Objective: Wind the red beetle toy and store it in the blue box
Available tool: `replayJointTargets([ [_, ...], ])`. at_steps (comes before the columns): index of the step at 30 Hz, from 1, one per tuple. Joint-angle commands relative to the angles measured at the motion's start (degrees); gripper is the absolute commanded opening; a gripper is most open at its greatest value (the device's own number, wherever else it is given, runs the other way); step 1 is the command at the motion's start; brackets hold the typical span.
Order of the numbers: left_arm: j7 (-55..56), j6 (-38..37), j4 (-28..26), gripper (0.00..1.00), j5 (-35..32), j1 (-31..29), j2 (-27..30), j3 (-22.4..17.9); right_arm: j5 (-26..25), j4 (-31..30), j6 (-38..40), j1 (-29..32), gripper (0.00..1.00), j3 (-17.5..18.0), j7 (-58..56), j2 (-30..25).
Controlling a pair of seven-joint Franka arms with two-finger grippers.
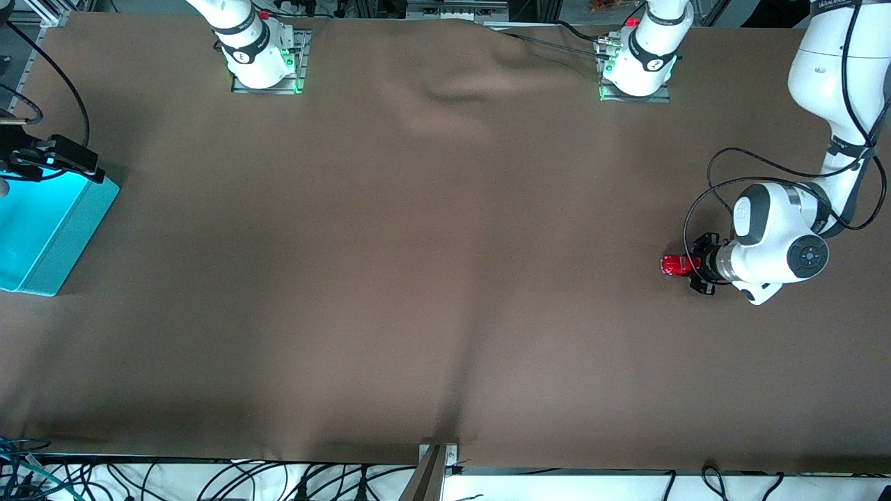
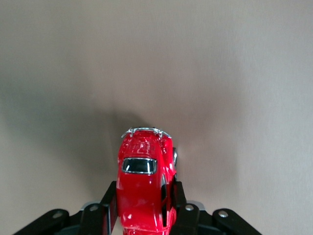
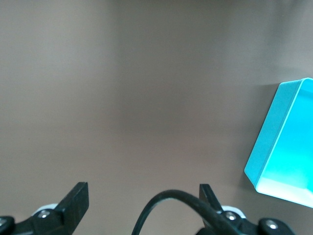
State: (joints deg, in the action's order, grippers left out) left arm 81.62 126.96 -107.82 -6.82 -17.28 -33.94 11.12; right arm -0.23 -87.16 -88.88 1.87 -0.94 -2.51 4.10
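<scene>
The red beetle toy [image 1: 672,265] sits low at the brown cloth toward the left arm's end of the table. My left gripper [image 1: 696,266] is shut on the red beetle toy [image 2: 144,178]. Black fingers [image 2: 111,206] press both of its flanks, and its chrome bumper points away from the wrist. The left gripper [image 2: 143,208] hides the toy's other end. The blue box [image 1: 49,226] stands at the right arm's end of the table, seen too as the blue box [image 3: 286,142]. My right gripper [image 1: 83,165] hangs beside the box's upper corner. The right gripper [image 3: 142,193] is open and holds nothing.
Brown cloth [image 1: 418,243] covers the whole table, rumpled near the arms' bases. A black cable [image 3: 166,205] loops across between the right gripper's fingers. The left arm's cables [image 1: 703,202] hang over the cloth by its wrist.
</scene>
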Motion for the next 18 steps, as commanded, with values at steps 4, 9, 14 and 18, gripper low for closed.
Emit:
replayJointTargets([
  [4,-2.7,0.3,0.2,0.0,-3.6,-2.2,-2.5,-0.5,1.0,1.3,0.8,0.1,1.0,-0.1,-0.5,0.3],
  [9,-3.0,0.3,0.3,0.0,-3.6,-2.4,-2.5,-0.5,0.9,1.3,0.8,0.1,1.0,-0.1,-0.5,0.3],
  [14,-3.2,0.3,0.4,0.0,-3.6,-2.5,-2.5,-0.6,0.8,1.3,0.7,0.2,1.0,-0.2,-0.5,0.3],
  [18,-3.2,0.1,0.9,0.0,-3.6,-2.6,-2.5,-0.7,0.8,1.3,0.6,0.2,1.0,-0.3,-0.5,0.3],
])
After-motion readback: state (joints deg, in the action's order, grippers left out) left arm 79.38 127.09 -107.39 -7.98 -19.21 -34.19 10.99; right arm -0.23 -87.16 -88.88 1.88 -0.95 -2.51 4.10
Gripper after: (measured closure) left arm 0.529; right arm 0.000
